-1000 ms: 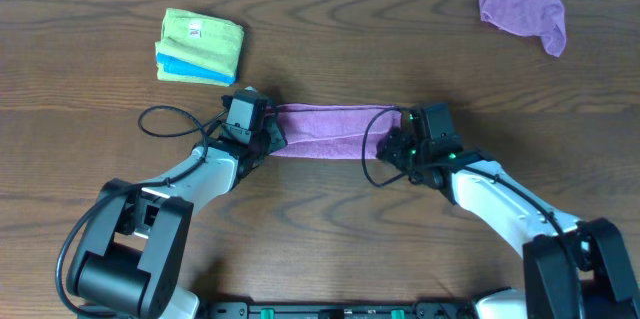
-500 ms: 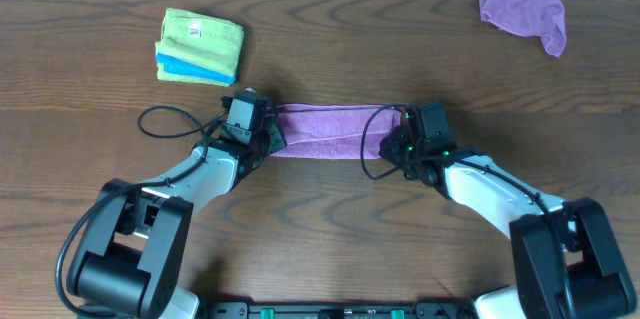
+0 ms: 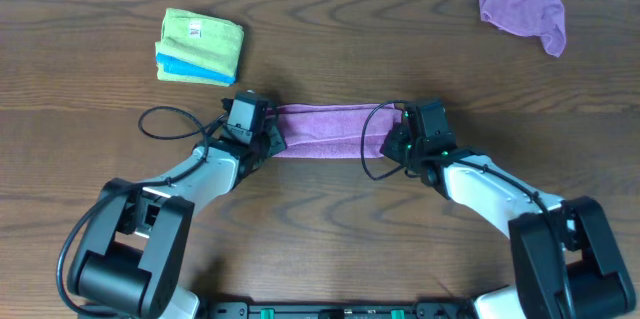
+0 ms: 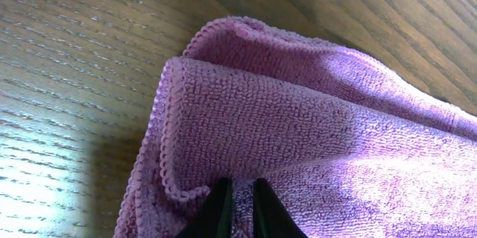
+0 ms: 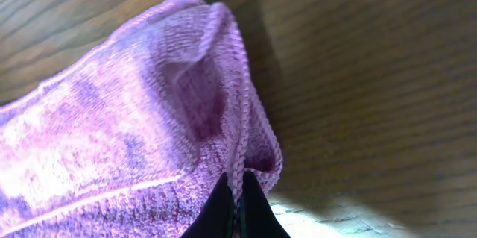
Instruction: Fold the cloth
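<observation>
Purple cloth (image 3: 320, 131) ends pinched tight in left end effector (image 4: 237, 207), right end effector (image 5: 234, 204); fingertips (image 4: 218, 212) mostly cut off.

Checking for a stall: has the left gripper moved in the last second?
No. The left gripper stays below-right of the folded green stack, shut on the purple cloth.

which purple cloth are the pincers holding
The flat purple cloth mid-table, pinched at each end by the left pincer and right pincer; the crumpled cloth lies apart.

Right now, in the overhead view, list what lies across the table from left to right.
green-blue stack → left gripper → held cloth → right gripper → crumpled cloth
</observation>
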`<action>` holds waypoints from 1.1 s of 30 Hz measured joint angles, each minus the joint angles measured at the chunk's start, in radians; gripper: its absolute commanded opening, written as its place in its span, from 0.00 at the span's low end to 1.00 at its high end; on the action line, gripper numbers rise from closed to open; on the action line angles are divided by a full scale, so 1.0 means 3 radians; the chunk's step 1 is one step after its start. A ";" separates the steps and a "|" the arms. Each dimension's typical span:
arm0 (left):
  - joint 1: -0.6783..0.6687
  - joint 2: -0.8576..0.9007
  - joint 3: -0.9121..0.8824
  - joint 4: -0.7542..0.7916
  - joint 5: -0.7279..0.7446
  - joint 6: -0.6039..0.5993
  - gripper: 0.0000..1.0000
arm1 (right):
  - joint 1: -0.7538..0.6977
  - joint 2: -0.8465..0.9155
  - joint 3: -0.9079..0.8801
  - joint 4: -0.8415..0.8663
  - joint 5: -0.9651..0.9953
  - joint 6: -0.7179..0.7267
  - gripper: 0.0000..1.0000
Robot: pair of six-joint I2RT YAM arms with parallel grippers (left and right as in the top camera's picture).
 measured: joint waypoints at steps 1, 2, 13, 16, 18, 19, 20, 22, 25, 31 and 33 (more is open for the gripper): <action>-0.0019 0.0003 0.0000 0.0024 0.0000 0.0000 0.12 | 0.0000 -0.0042 0.0000 -0.0004 0.0005 -0.0046 0.01; -0.0039 0.0005 0.0000 0.0045 -0.0001 -0.0001 0.12 | 0.0003 -0.0094 0.0000 -0.0009 0.0011 -0.0089 0.01; -0.0191 0.0010 0.0000 0.0107 -0.0001 -0.0014 0.12 | 0.0216 -0.0763 -0.0001 0.0050 0.0057 -0.0501 0.02; -0.0195 0.0010 0.0000 0.0108 -0.0001 -0.0014 0.11 | 0.0374 -0.0763 -0.0001 0.0189 0.0058 -0.0552 0.01; -0.0197 0.0010 0.0000 0.0107 0.0000 -0.0014 0.11 | 0.0498 -0.0763 -0.0001 0.0294 0.0062 -0.0586 0.01; -0.0197 0.0010 0.0000 0.0108 0.0000 -0.0014 0.11 | 0.0535 -0.0763 -0.0001 0.0331 0.0061 -0.0598 0.01; -0.0197 0.0010 0.0000 0.0108 0.0000 -0.0014 0.11 | 0.0586 -0.0763 -0.0001 0.0366 0.0066 -0.0613 0.01; -0.0197 0.0010 0.0000 0.0107 0.0001 -0.0015 0.10 | 0.0631 -0.0763 -0.0001 0.0398 0.0070 -0.0624 0.01; -0.0197 0.0010 0.0000 0.0107 0.0009 -0.0015 0.09 | 0.0712 -0.0753 -0.0001 0.0487 0.0072 -0.0635 0.01; -0.0197 0.0010 0.0000 0.0094 0.0042 0.0000 0.06 | 0.0877 -0.0526 0.0103 0.0478 0.0084 -0.0689 0.01; -0.0197 0.0009 0.0003 0.0022 0.0052 0.0064 0.06 | 0.0919 -0.0408 0.0228 0.0395 0.0084 -0.0715 0.01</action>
